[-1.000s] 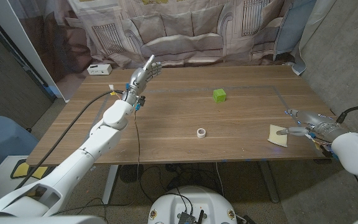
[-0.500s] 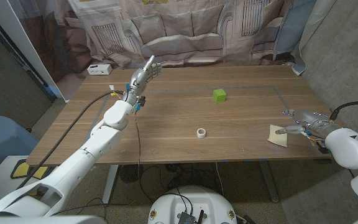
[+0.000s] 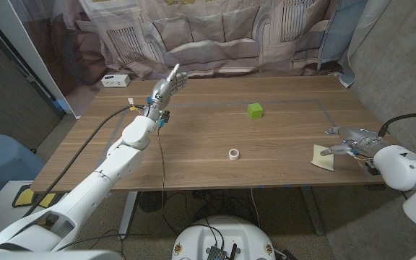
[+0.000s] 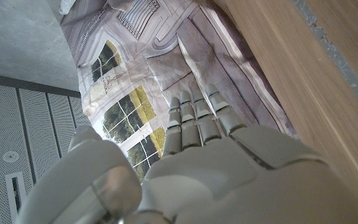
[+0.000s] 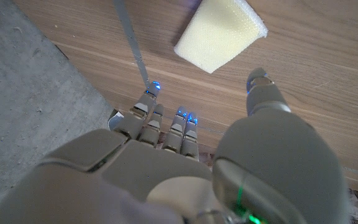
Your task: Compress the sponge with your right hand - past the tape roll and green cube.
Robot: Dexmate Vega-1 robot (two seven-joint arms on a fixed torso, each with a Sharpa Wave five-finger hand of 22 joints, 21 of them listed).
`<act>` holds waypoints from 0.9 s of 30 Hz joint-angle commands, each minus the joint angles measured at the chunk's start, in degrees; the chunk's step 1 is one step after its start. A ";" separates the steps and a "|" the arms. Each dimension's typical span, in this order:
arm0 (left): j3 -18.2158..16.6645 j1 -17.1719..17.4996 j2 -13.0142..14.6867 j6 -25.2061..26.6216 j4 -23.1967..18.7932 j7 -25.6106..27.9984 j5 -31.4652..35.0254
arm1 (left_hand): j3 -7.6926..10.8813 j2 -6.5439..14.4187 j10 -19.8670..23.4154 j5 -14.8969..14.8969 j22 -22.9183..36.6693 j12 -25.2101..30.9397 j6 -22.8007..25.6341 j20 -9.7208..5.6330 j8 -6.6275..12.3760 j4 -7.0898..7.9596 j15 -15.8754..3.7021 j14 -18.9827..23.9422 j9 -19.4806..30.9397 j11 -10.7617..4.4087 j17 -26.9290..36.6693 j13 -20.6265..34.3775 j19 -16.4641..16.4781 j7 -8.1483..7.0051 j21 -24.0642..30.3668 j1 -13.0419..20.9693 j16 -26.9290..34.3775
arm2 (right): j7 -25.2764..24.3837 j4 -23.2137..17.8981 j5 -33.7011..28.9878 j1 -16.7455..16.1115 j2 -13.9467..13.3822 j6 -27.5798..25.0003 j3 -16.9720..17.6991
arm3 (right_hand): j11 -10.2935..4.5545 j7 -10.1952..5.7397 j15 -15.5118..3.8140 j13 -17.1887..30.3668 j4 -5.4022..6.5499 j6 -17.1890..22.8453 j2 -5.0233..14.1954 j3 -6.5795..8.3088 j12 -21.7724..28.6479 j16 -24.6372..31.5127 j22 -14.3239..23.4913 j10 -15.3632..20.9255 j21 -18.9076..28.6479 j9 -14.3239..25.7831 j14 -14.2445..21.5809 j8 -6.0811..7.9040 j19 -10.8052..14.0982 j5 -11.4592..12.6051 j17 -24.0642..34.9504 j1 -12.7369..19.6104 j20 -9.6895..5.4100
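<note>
**Right hand open beside the sponge, squeeze not yet begun**

The right hand (image 3: 351, 141) has its fingers (image 5: 166, 121) spread and holding nothing; in the right wrist view the thumb and fingers reach toward the sponge (image 5: 220, 32) without touching it. In the head view the sponge (image 3: 323, 157) lies at about four o'clock on the table (image 3: 193, 137), near the front right edge, just beside the hand.

It looks like pale, porous foam: probably light, soft and springy, likely to slide on the smooth wood if pushed sideways. A grip across its broad faces, thumb against fingers, should suit.

The left hand (image 3: 166, 85) stands raised at ten o'clock, fingers straight, empty.

Count: one sponge, one tape roll (image 3: 233, 154) near centre-front, one green cube (image 3: 255, 110) at one o'clock.
</note>
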 commanded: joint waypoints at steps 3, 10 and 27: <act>0.50 -1.60 -0.56 0.12 1.58 -0.59 0.03 | 0.09 0.52 0.51 -0.01 0.09 -0.18 0.74 -0.02 0.04 -0.26 -0.09 0.80 0.21 0.23 0.13 0.08 0.60 -0.06 -0.14 -0.11 0.15 | -1.97 0.78 1.81 0.83 -3.58 -3.18 -3.17 | 1.36 0.91 0.01 0.16 0.41 0.75 -0.29 -0.07 0.17 -0.50 0.12 0.33 -0.57 0.13 -1.52 0.44 -0.62 0.50 0.08 0.59 -0.63; 0.50 -1.80 -0.54 -0.06 1.83 -0.85 -0.12 | 0.09 0.55 0.55 -0.02 0.09 -0.21 0.74 0.01 0.01 -0.29 -0.06 0.77 0.21 0.25 0.13 0.08 0.60 -0.09 -0.16 -0.10 0.11 | -3.30 0.40 2.38 0.65 -5.10 -5.13 -4.58 | 1.22 0.78 -0.03 0.15 0.43 0.92 -0.37 -0.13 0.27 -0.41 0.12 0.86 -0.60 0.12 -1.39 0.41 -0.67 0.55 0.08 0.66 -0.51; 0.36 -1.44 -0.01 0.54 0.96 -0.88 -0.38 | 0.06 0.60 0.56 -0.03 0.09 -0.31 0.77 -0.01 -0.06 -0.34 -0.05 0.83 0.21 0.30 0.13 0.09 0.62 -0.12 -0.20 -0.10 0.07 | -7.56 1.05 4.90 1.03 -8.94 -8.53 -8.21 | 1.07 0.94 0.44 0.16 0.70 -0.22 -0.26 -0.28 -0.56 -0.96 0.14 -0.40 -1.05 0.10 -3.81 -0.43 -2.22 0.78 0.16 0.80 -0.31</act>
